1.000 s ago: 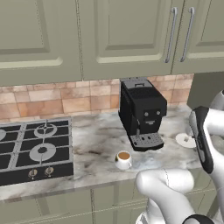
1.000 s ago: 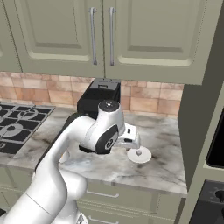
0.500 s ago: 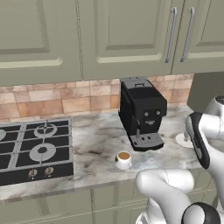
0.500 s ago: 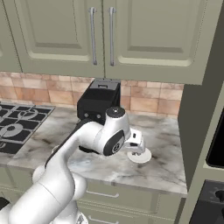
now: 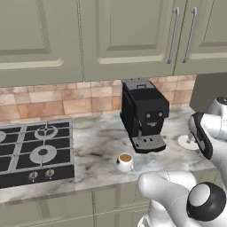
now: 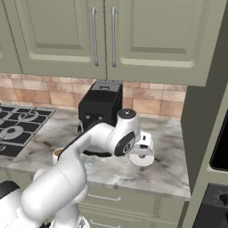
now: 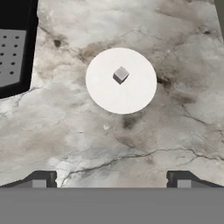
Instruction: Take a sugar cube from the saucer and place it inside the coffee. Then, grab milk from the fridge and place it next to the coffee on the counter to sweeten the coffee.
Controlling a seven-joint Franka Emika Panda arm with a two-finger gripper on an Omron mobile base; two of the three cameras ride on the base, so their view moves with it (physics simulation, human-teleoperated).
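Observation:
The white saucer (image 7: pixel 131 94) lies on the marble counter (image 7: pixel 183 52) with one small sugar cube (image 7: pixel 120 75) near its middle. My gripper (image 7: pixel 111 180) hangs above it, open, fingertips (image 7: pixel 41 179) wide apart and nothing between them. From the right base view the hand (image 6: pixel 143 145) sits just over the saucer (image 6: pixel 143 160). In the left base view the saucer (image 5: pixel 184 142) peeks out beside the arm. The coffee (image 5: pixel 125 161), a white cup of brown liquid, stands in front of the coffee machine, left of the saucer. Milk and fridge are out of view.
A black coffee machine (image 5: pixel 144 113) stands against the tiled wall, its drip tray (image 7: pixel 12 57) close to the saucer. A black gas hob (image 5: pixel 35 148) fills the counter's left end. A tall olive panel (image 6: pixel 200 129) and dark appliance fronts (image 6: pixel 221 147) bound the right side.
The arm has swung further right and the hand has come down a little closer over the saucer. The jaws have stayed wide apart. Cup and saucer have not moved.

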